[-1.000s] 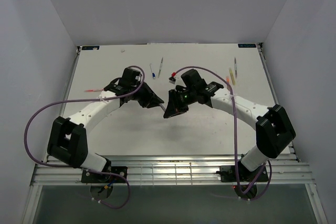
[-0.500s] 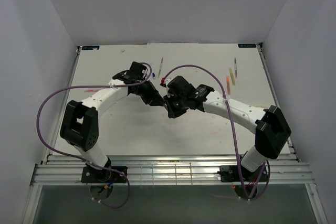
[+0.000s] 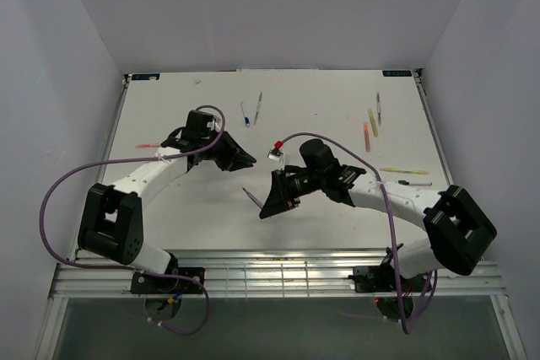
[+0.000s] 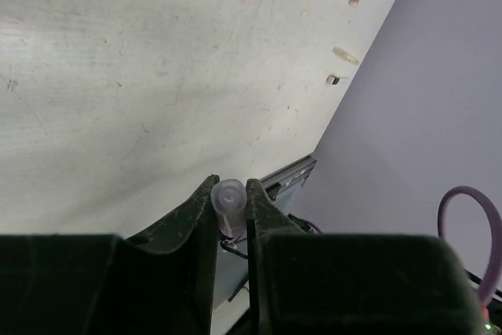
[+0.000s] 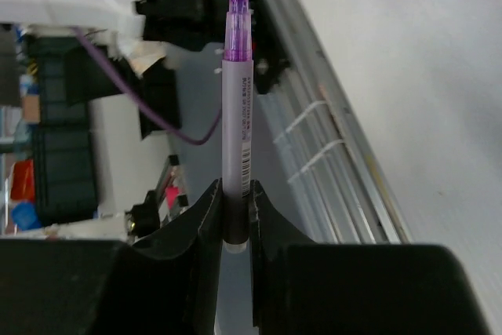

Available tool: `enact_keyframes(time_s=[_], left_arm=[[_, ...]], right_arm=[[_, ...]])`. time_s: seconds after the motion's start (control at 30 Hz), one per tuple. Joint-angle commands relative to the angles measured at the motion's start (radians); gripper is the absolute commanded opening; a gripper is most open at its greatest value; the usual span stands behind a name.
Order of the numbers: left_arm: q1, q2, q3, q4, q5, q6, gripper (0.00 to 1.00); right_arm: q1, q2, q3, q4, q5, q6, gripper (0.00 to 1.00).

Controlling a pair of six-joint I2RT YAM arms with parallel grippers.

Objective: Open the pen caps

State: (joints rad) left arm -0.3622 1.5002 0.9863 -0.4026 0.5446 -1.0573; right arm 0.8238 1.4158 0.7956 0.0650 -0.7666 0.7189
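- The left gripper (image 4: 232, 186) is seen clamped on the purple cap (image 4: 230, 200), a short pale tube pinched between the jaws with one round end turned toward the wrist camera
- In the top view this gripper is held over the table (image 3: 211, 217), left of the middle and well back from the near edge
- The right gripper (image 5: 234, 190) is closed on the purple pen (image 5: 238, 92) near its rear end, and the bare writing tip is left standing clear of the jaws
- The cap is judged to be already off this pen: the two pieces are held well apart, with nothing joining them
- From above, the pen is seen running on a slant out of the right gripper, its tip aimed toward the far left corner, roughly at the left gripper; the cap lies beyond the tip off to the right of the pen's line
- A set-down of both pieces is judged to come next, each on the table under its own gripper
- Other pens are left lying: a blue pen (image 3: 245, 114) near the far edge, nearer the left arm, and an orange pen (image 3: 366, 131) toward the far right corner, nearer the right arm; whether their caps are on cannot be told
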Motion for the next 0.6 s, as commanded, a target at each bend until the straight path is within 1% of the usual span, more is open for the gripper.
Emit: enact_keyframes(time_s=[0.0,0.03,0.07,0.1,0.13,0.17,0.2,0.23,0.27,0.3,0.33,0.4,0.43,0.57], left_arm=[[0.016,-0.064,-0.038,0.128,-0.044,-0.030,0.00],[0.029,-0.066,-0.037,0.114,-0.044,-0.032,0.00],[0.034,-0.061,-0.031,0.099,-0.044,-0.030,0.00],[0.037,-0.054,-0.020,0.075,-0.049,-0.023,0.00],[0.042,-0.037,0.010,0.012,-0.057,0.006,0.00],[0.042,-0.028,0.029,-0.022,-0.067,0.026,0.00],[0.042,-0.018,0.046,-0.062,-0.095,0.046,0.00],[0.042,-0.009,0.079,-0.144,-0.113,0.084,0.00],[0.042,0.012,0.101,-0.189,-0.139,0.104,0.00],[0.042,0.023,0.118,-0.230,-0.175,0.123,0.00],[0.042,0.032,0.129,-0.287,-0.187,0.163,0.00],[0.042,0.058,0.150,-0.327,-0.204,0.198,0.00],[0.042,0.066,0.152,-0.356,-0.212,0.213,0.00],[0.039,0.075,0.124,-0.378,-0.209,0.273,0.00]], right_arm=[[-0.006,-0.032,0.020,0.248,-0.224,0.113,0.08],[-0.006,-0.034,0.028,0.218,-0.211,0.091,0.08],[-0.005,-0.035,0.037,0.138,-0.168,0.064,0.08],[-0.006,-0.041,0.053,0.106,-0.148,0.025,0.08],[-0.006,-0.043,0.062,0.069,-0.078,0.004,0.08],[-0.006,-0.044,0.073,-0.024,-0.038,-0.021,0.08],[-0.009,-0.041,0.094,-0.062,-0.002,-0.063,0.08],[-0.009,-0.034,0.112,-0.133,0.089,-0.091,0.08],[-0.008,-0.014,0.129,-0.263,0.131,-0.125,0.08],[-0.008,-0.003,0.169,-0.327,0.162,-0.191,0.08],[-0.009,0.005,0.183,-0.385,0.241,-0.215,0.08],[-0.009,0.008,0.183,-0.456,0.289,-0.242,0.08],[-0.009,0.002,0.174,-0.471,0.349,-0.259,0.08],[-0.021,0.015,0.151,-0.507,0.473,-0.268,0.08]])
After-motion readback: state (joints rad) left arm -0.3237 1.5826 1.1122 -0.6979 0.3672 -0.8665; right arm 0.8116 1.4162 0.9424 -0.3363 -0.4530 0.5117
